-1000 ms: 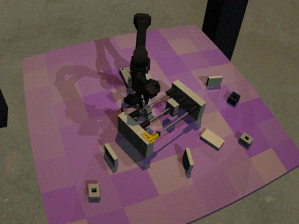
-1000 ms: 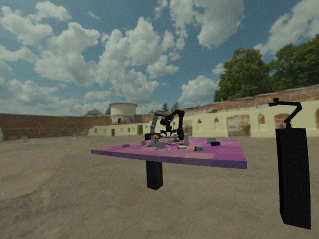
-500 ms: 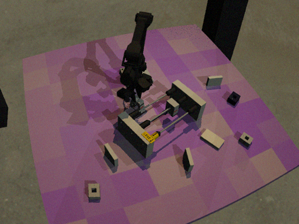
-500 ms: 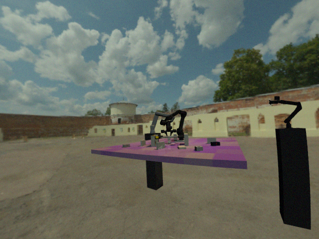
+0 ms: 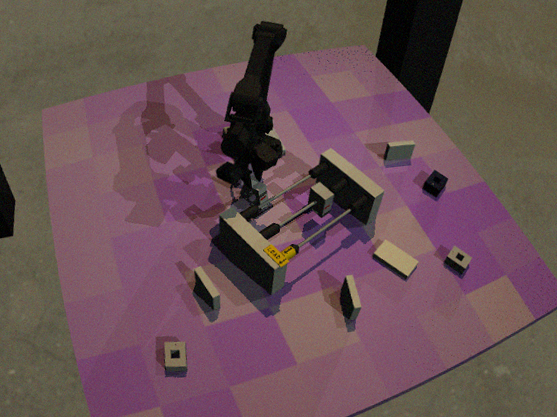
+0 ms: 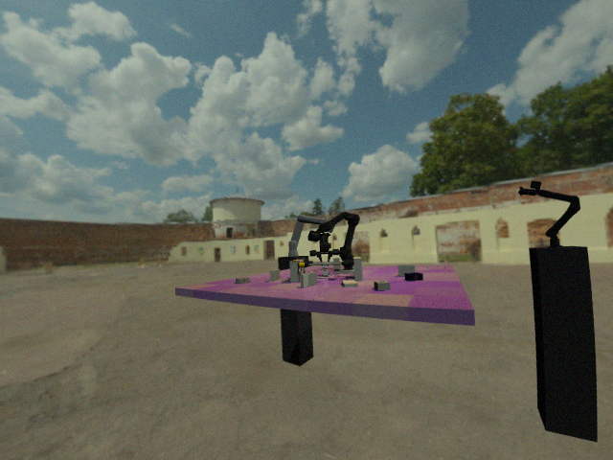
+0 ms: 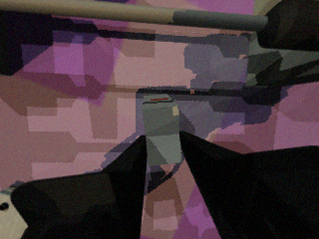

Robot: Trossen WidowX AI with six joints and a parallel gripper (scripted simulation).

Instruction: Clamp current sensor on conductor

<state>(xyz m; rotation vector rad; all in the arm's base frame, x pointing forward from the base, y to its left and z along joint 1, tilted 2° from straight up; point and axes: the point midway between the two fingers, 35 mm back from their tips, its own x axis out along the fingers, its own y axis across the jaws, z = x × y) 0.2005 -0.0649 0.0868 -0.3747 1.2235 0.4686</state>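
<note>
My gripper (image 5: 256,186) (image 6: 325,258) (image 7: 162,137) is shut on the grey current sensor (image 5: 260,195) (image 7: 161,119), which has a red mark at its far end. The sensor is beside the rear conductor (image 5: 286,189) (image 7: 100,10), on the arm's side, with a gap between them in the wrist view. Whether its jaw is open and where its arrow points cannot be told. The LOAD conductor (image 5: 323,229) is the front rod, farthest from the arm. The yellow LOAD marker (image 5: 275,254) (image 6: 301,264) is at its left end.
Two upright end blocks (image 5: 248,248) (image 5: 358,181) hold three parallel rods. A grey block (image 5: 321,200) with a red mark sits round the middle rod. Small upright plates (image 5: 205,288) (image 5: 350,297) (image 5: 399,151), a flat block (image 5: 395,259) and a black holed block (image 5: 435,185) stand around.
</note>
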